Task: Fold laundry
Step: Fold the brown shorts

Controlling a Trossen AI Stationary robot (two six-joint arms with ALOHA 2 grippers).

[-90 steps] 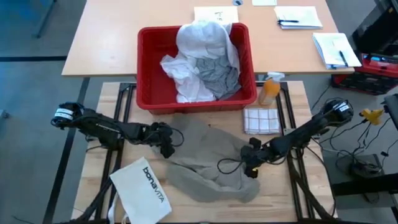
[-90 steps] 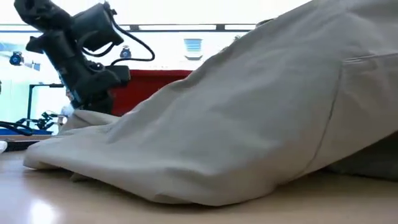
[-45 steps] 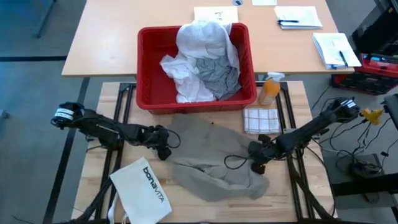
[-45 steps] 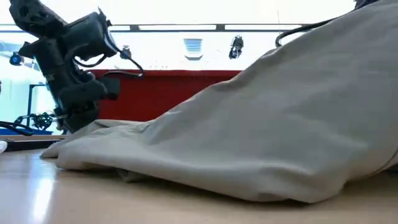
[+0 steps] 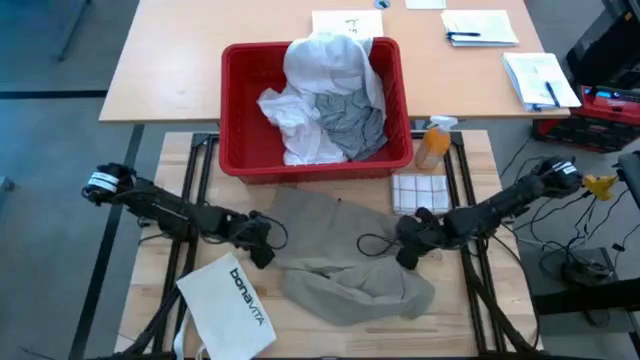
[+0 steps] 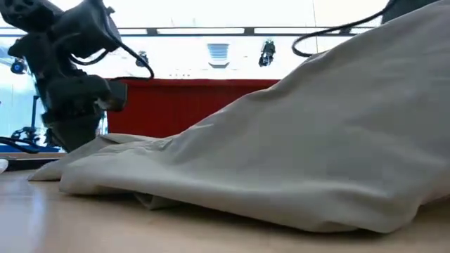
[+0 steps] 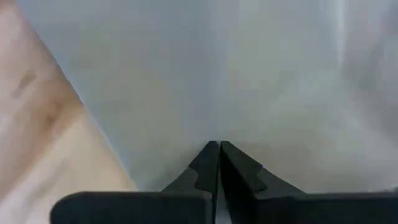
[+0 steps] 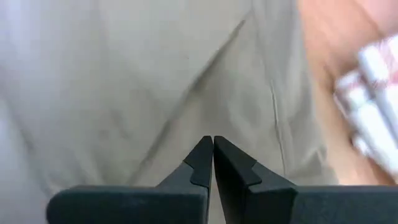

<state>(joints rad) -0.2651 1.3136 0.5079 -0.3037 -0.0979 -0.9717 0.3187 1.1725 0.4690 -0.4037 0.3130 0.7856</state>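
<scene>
A khaki-tan garment [image 5: 340, 255] lies crumpled on the wooden table between my two grippers. My left gripper [image 5: 260, 248] is shut at its left edge, low over the table. My right gripper [image 5: 408, 252] is shut at its right side, where the cloth rises in a slope [image 6: 337, 133]. A white shirt [image 5: 325, 60] and a grey T-shirt [image 5: 350, 115] lie heaped in the red bin [image 5: 235, 110] behind. My left gripper [image 7: 217, 148] pinches the khaki garment's left edge [image 6: 95, 140] between its shut fingertips, coming from the table's left and slanting down. That edge is barely off the table. How many layers it has cannot be seen. My right gripper [image 8: 212, 142] pinches the garment's right side [image 8: 205, 118] between its shut fingertips, coming from the table's right. The cloth is lifted there and slopes down to the table toward the left. Its lower folds [image 5: 360, 295] rest on the table.
A white bag printed "bonavita" [image 5: 230, 305] lies near the front left. A checked cloth [image 5: 420, 192] and an orange spray bottle [image 5: 433, 145] sit at the bin's right. Papers and pens [image 5: 480, 28] lie on the far desk.
My right gripper has moved toward the far edge with the cloth it holds. My left gripper has drawn the left edge a little toward the table's left and near side. The garment's raised slope has sunk lower and stretched out between the grippers.
</scene>
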